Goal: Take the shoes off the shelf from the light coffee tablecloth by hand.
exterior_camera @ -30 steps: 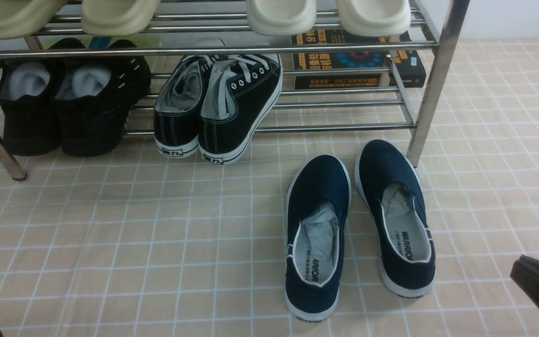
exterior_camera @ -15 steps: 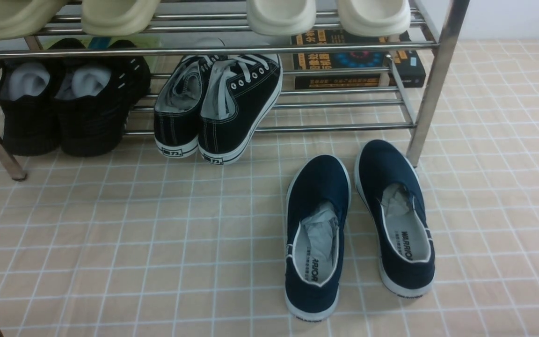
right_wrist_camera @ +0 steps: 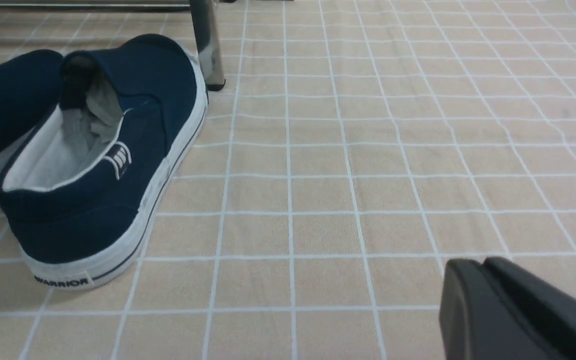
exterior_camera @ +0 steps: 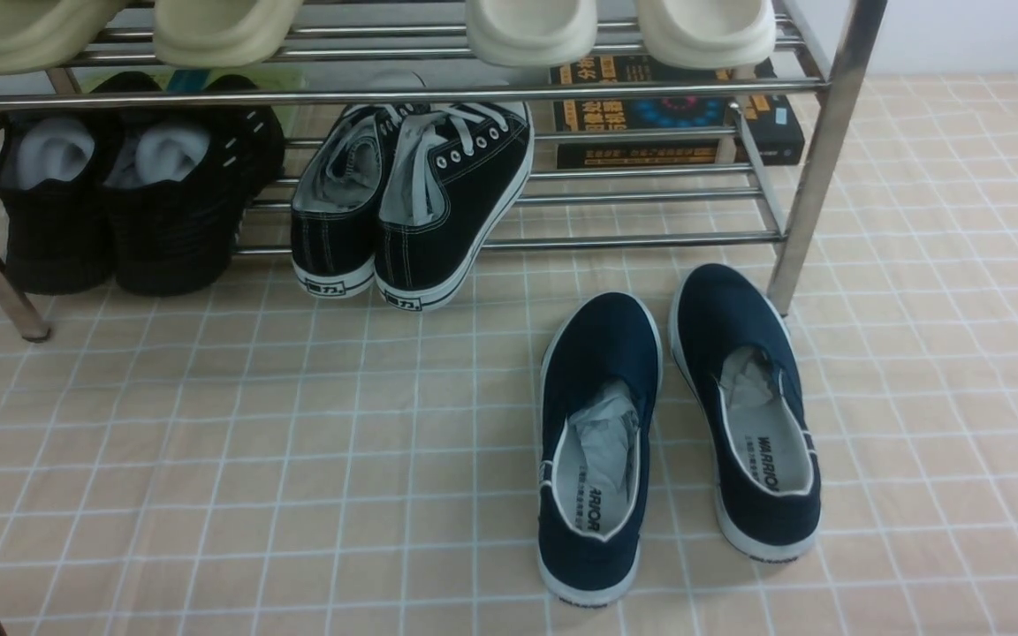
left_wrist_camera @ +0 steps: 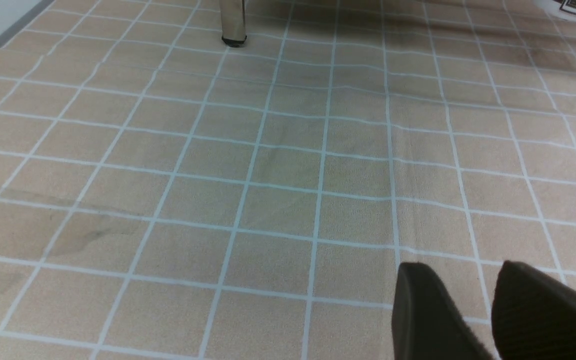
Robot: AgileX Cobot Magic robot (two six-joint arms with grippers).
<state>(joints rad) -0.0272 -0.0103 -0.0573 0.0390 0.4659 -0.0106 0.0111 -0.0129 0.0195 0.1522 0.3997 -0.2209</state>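
Shoes (exterior_camera: pixel 677 424), a pair of two navy slip-ons with white soles, lie side by side on the light coffee tablecloth (exterior_camera: pixel 208 459), just in front of the shelf (exterior_camera: pixel 814 159) near its right front leg. Both run lengthwise away from the camera, toes toward the shelf and heels toward the robot, the left one set slightly nearer the robot. Crumpled grey paper fills each toe, and lettering on the left insole is partly covered by it.

On the shelf's lower tier stand two all-black shoes (exterior_camera: pixel 120 194) and two black lace-up sneakers (exterior_camera: pixel 412 203), their heels hanging over the front bar; behind the bars to the right lies a dark book (exterior_camera: pixel 677 110). Four pale slippers (exterior_camera: pixel 368 26) sit on the upper tier, cut off by the frame's top edge.

The left gripper (left_wrist_camera: pixel 493 310), well in front of the shelf's left leg, shows two dark fingers with a narrow gap between them, holding nothing. The right gripper (right_wrist_camera: pixel 485 300), near the right shoe's heel, shows fingers pressed nearly together and empty, though the corner crops them and a slight gap cannot be ruled out.
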